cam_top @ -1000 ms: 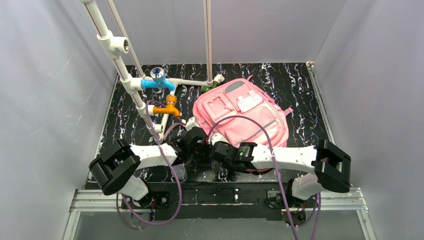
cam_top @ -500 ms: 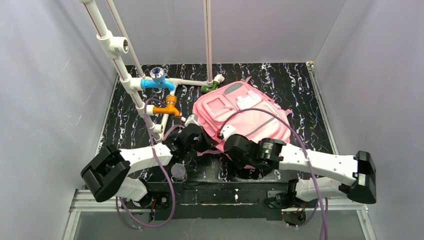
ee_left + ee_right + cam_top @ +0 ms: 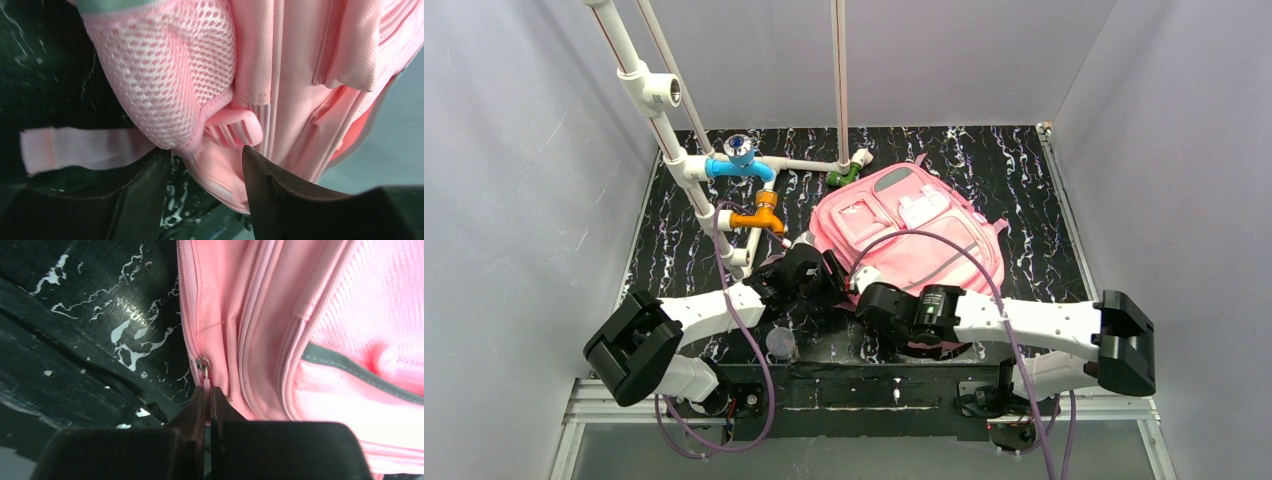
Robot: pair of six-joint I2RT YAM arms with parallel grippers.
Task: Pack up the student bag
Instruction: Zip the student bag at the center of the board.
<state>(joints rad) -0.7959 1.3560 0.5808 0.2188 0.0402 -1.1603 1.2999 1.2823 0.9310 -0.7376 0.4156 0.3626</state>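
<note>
Because the zip has to be worked for the bag to be packed, the right gripper (image 3: 209, 390) is pinched on the thin pink zip pull (image 3: 205, 384), its jaws together with only that tab between them. The metal slider (image 3: 202, 365) sits just beyond the fingertips, at a near corner of the student bag (image 3: 914, 225). Left of those jaws lies bare table (image 3: 100, 315); right of them run the bag's seams and a grey trim band (image 3: 350, 371).

The left gripper (image 3: 205, 152) stands with its jaws apart. A small pink loop (image 3: 235, 125) sits in the gap just ahead of them, and neither finger plainly presses on it. I judge it waits there to steady the bag's near end against the tug of the zip, though it grips nothing. Just beyond its jaws bulges the mesh side pocket (image 3: 165, 75), and off to their left a flat webbing strap (image 3: 75, 150) lies on the table.

Farther out from both pairs of jaws the bag lies flat, front pockets up, and beyond it stands a white pipe frame (image 3: 686, 165) with coloured fittings
</note>
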